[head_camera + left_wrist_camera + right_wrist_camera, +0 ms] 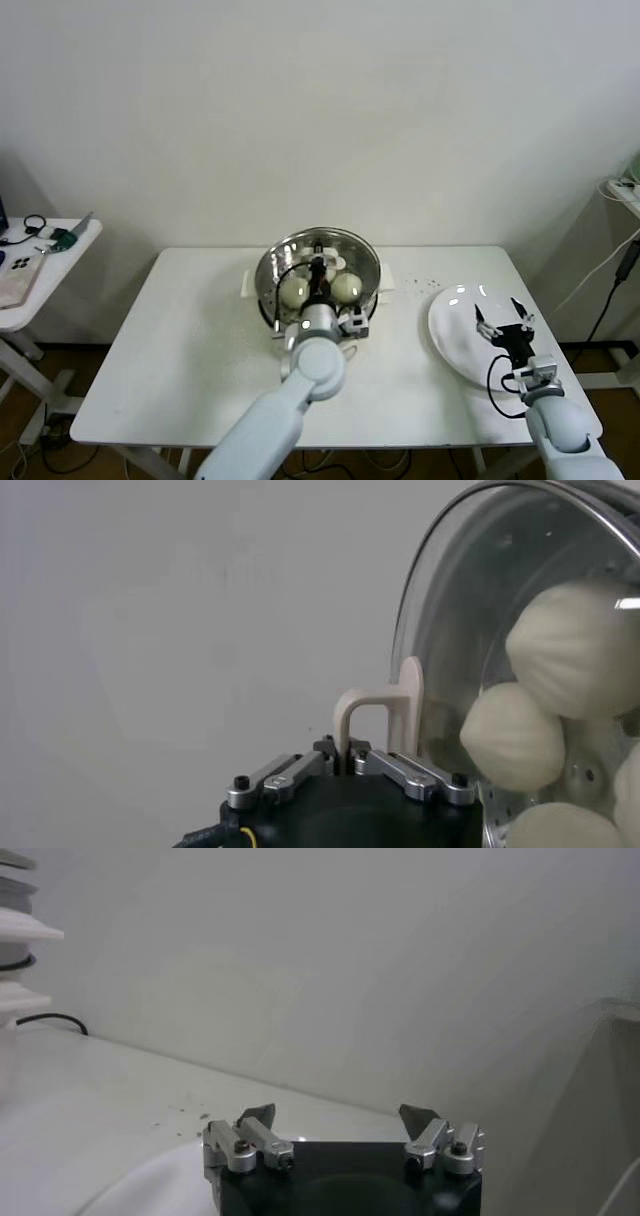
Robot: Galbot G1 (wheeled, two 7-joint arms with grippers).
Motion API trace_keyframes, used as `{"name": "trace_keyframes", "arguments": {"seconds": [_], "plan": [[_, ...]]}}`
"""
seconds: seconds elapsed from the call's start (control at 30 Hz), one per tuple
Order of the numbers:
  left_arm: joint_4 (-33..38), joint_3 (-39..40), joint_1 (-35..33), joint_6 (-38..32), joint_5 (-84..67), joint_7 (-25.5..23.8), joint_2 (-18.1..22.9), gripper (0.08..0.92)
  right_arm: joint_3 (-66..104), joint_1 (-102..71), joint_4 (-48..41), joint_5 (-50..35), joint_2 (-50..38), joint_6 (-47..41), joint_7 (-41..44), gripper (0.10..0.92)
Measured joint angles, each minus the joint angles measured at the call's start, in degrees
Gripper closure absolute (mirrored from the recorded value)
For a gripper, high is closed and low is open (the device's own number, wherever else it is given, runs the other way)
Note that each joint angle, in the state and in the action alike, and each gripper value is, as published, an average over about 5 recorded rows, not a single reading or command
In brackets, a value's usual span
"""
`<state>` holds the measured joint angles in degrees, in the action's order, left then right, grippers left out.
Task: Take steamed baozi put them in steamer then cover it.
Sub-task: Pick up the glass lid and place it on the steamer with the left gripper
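The steamer [272,268] stands at the back middle of the white table, with baozi [346,287] inside it. The clear glass cover [345,252] lies over the steamer. My left gripper [318,272] is shut on the cover's white handle. In the left wrist view the handle [385,708] rises from between the closed fingers of the left gripper [345,748], and baozi [575,645] show through the glass [470,600]. Whether the cover rests fully on the rim I cannot tell. My right gripper [505,325] is open and empty over the white plate [455,320]; it also shows in the right wrist view [338,1115].
The white plate at the right holds nothing. Small crumbs [420,283] lie on the table [180,340] between the steamer and the plate. A side table [40,250] with small items stands at the far left. Cables hang at the right edge.
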<state>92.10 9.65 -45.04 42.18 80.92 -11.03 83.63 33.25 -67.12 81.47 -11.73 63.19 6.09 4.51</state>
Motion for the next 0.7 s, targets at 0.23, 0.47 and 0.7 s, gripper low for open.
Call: {"name": "trace_keyframes", "arguments": {"seconds": [0.23,0.47,0.7], "plan": [[-0.7,0.1,0.2,0.0,-0.1,0.0,-0.5,0.853,0.1,0.0,-0.2,0.2,0.2,0.2,0.1,0.203],[-1.0,0.2,0.7,0.0,-0.4,0.0,-1.0,0.853,0.1,-0.1,-0.3,0.3,0.3,0.3,0.2,0.203],[-1.1,0.7,0.6,0.0,-0.6,0.0,-1.0,0.853,0.3,-0.1,-0.3,0.4,0.4,0.4,0.2,0.203]]}}
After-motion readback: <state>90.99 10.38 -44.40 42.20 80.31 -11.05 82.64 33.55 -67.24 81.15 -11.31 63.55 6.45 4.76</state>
